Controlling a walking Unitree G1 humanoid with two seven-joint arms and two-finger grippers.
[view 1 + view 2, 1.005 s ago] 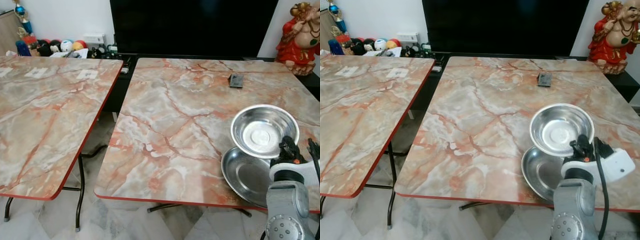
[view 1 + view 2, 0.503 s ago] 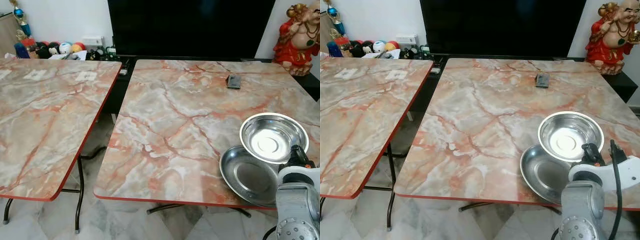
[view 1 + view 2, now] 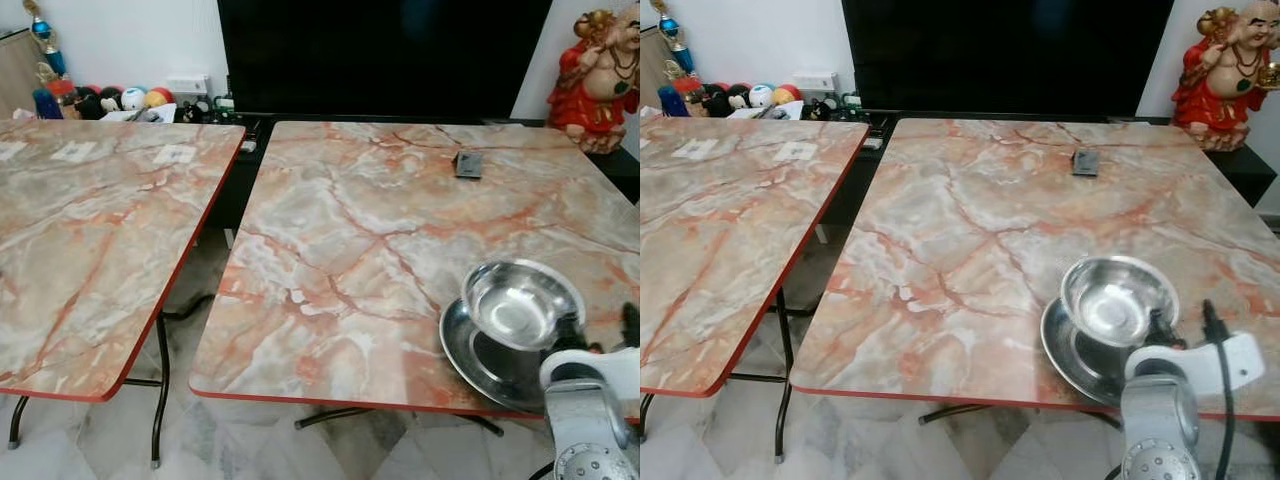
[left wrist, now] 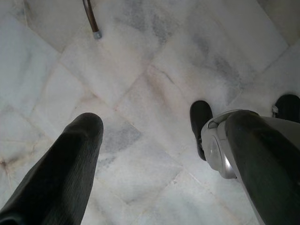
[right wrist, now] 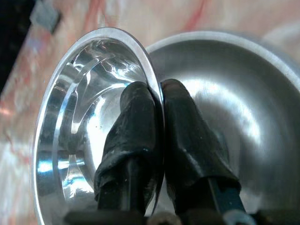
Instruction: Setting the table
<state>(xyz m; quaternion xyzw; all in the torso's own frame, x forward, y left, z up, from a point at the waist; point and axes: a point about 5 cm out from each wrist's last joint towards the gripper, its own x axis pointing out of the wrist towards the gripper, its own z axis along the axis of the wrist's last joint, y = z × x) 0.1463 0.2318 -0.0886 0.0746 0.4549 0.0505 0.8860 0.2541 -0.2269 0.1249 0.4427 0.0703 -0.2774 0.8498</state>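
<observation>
Right gripper (image 5: 157, 101) is pinched on the rim of the small steel bowl (image 3: 522, 303), one finger inside, one outside, w/ the bowl held tilted just over the larger steel bowl (image 3: 487, 350) sitting at the near right edge of the marble tabletop (image 3: 350, 240). Thin polished steel: prob. light, stiff, not fragile, but slick. A rim pinch can let it swing or slip, so best grip is deep on the rim w/ the bowl kept level. Left gripper (image 4: 154, 140) hangs idle over the floor, fingers spread wide. Farther back, a small dark object (image 3: 468, 164) lies mid-tabletop, and a red figurine (image 3: 594, 80) stands beyond the far right corner.
</observation>
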